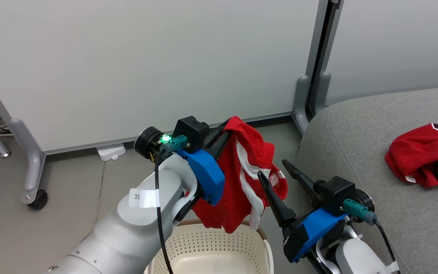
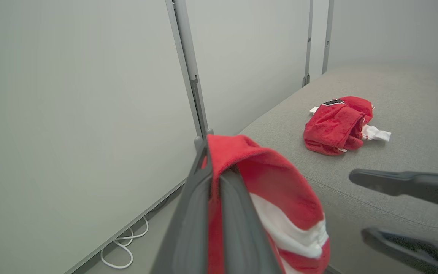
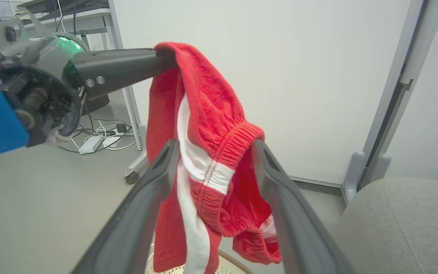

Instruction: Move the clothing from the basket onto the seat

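Transfer of the red shorts (image 1: 242,167) was in hand: left fingers (image 1: 214,143) pinched a fold, the cloth hanging over the basket (image 1: 211,239). Right fingers (image 1: 274,201) stood spread beside it, holding nothing. We judged it best to lift the hem clear of the rim, then swing over the seat (image 1: 356,133) — releasing near the second garment (image 1: 420,160).
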`<state>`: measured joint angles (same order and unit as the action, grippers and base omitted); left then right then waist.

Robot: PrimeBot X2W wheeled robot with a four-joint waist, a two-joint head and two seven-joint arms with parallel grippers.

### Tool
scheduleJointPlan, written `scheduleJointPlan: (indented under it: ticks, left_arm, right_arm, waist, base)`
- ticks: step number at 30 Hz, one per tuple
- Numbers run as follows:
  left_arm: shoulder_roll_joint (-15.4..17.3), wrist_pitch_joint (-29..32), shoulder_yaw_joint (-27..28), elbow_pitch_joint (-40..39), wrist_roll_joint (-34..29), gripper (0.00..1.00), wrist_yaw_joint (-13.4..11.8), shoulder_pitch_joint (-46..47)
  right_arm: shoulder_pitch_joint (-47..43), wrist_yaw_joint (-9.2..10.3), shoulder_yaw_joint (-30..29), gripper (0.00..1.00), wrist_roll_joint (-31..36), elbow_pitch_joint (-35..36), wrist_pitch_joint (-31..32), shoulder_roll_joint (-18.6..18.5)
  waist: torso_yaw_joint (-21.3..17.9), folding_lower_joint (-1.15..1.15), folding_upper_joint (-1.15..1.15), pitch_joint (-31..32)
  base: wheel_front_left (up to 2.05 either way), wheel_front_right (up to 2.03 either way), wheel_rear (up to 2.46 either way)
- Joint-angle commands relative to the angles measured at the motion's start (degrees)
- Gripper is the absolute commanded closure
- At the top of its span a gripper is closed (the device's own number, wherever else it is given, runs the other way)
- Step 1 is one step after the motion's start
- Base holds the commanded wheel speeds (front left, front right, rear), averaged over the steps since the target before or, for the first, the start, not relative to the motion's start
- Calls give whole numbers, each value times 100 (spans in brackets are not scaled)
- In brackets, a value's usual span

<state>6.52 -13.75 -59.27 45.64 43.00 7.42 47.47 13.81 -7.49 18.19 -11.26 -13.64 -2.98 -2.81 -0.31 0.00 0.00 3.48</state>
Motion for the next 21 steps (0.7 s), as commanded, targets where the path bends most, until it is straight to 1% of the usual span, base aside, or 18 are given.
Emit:
scheduleJointPlan:
  ticks: [1,9,21]
  left_arm:
    - [-17,-47,-17,8,42,100,8,94]
    - [-87,-80,-183,-64,76,100,7,141]
    - [-202,-115,-433,-185,201,100,7,230]
  right_arm:
    - [-89,-1,32,0,-28,-46,17,-15]
    - [176,-1,180,0,-75,-536,-34,-15]
    - [998,-2,809,0,-623,-1792,-296,-14]
  waist:
    - [-3,0,0,-14]
    - [1,0,0,-103]
    - [42,0,0,-128]
  base:
    - [0,0,0]
    - [0,0,0]
    - [0,0,0]
